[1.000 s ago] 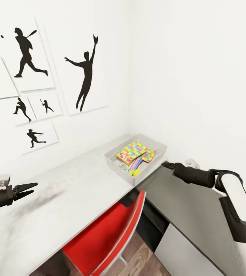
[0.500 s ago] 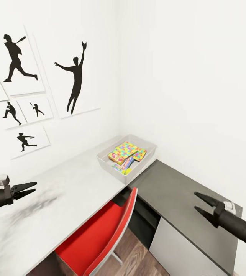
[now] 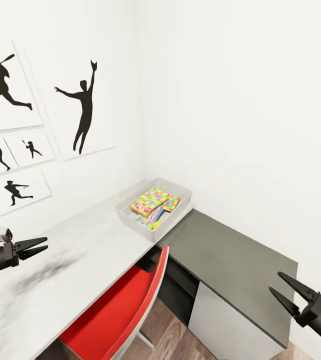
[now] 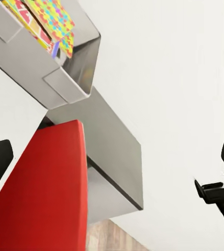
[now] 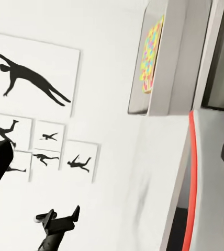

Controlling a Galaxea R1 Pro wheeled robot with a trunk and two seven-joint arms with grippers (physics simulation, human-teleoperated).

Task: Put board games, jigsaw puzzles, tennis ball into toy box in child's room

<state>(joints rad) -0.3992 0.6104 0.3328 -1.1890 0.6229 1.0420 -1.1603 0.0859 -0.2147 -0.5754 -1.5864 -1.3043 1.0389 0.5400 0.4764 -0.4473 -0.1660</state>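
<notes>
Left gripper (image 3: 36, 247): jaws spread wide, empty, hanging above the desk (image 3: 85, 250) near its front edge. Right gripper (image 3: 284, 290): jaws spread wide, empty, over the dark cabinet (image 3: 230, 260). The toy box (image 3: 180, 192) sits in the desk's far corner against both walls, holding jigsaw puzzles (image 3: 150, 200) and game boxes. A red chair (image 3: 125, 310) is tucked under the desk edge.
</notes>
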